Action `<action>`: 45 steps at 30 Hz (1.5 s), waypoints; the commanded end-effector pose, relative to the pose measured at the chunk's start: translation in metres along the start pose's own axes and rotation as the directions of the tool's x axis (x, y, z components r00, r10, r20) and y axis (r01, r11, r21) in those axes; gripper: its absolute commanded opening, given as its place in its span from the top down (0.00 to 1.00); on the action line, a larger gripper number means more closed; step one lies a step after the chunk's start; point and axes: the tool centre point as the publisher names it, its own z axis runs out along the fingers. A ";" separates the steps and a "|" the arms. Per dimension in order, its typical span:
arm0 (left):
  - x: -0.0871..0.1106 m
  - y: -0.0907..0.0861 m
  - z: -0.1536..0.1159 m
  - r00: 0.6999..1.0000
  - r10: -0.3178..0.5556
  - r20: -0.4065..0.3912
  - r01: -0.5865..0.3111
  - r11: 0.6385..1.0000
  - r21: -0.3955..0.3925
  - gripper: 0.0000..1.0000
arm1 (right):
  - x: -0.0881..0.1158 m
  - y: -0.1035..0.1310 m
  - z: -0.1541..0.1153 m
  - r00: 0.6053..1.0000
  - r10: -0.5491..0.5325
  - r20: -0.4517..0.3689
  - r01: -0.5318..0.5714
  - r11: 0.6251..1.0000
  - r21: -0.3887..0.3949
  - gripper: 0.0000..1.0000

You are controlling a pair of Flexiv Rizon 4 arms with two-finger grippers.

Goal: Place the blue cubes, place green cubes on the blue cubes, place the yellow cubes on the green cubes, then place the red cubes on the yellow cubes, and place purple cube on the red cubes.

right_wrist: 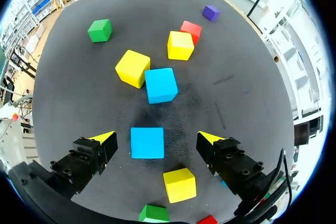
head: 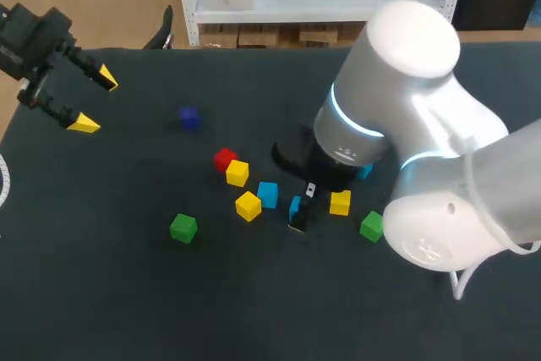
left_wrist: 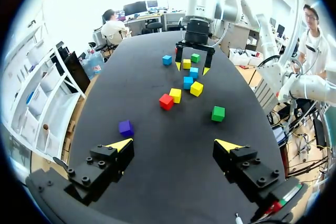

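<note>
Right fingers (right_wrist: 104,139) stand wide open, one on each side of a light blue cube (right_wrist: 147,142). A gap shows on both sides, so the cube is neither gripped nor touched. This cube is the reference for every position below.

Hazards, as judged from this position:

1. Off-centre closure. The reference cube sits nearer one finger than the other. That finger would probably make contact first and could slide or twist the cube on the black tabletop (head: 127,293) before the second finger arrives.
2. Neighbour contact. A yellow cube (right_wrist: 179,184) lies just beside the reference cube on the wrist side. A second light blue cube (right_wrist: 160,85) lies just ahead of the reference cube, with another yellow cube (right_wrist: 133,68) close against it. Any drift of the right fingers along that line could knock either neighbour.
3. Poor foundation. No stack has been started and every cube visible lies singly on the tabletop. A blue cube set down crooked would make each later tier less stable.

Left fingers (left_wrist: 122,144) are also spread wide and hold nothing. They hang well apart from the reference cube, on the far side of the small purple cube (left_wrist: 125,127).
</note>
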 end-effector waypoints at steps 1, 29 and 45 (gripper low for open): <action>0.000 0.001 0.000 1.000 0.001 -0.001 -0.001 1.000 0.001 0.00 | 0.004 0.005 -0.005 1.000 0.002 -0.002 -0.002 1.000 0.014 0.00; 0.000 0.001 0.000 1.000 0.001 -0.001 -0.001 1.000 0.001 0.00 | 0.008 -0.002 -0.023 0.998 -0.065 -0.016 0.065 0.998 -0.021 1.00; 0.000 0.001 0.000 1.000 0.001 -0.001 -0.001 1.000 0.001 0.00 | 0.010 -0.029 -0.047 0.978 -0.201 -0.048 0.196 0.976 -0.090 1.00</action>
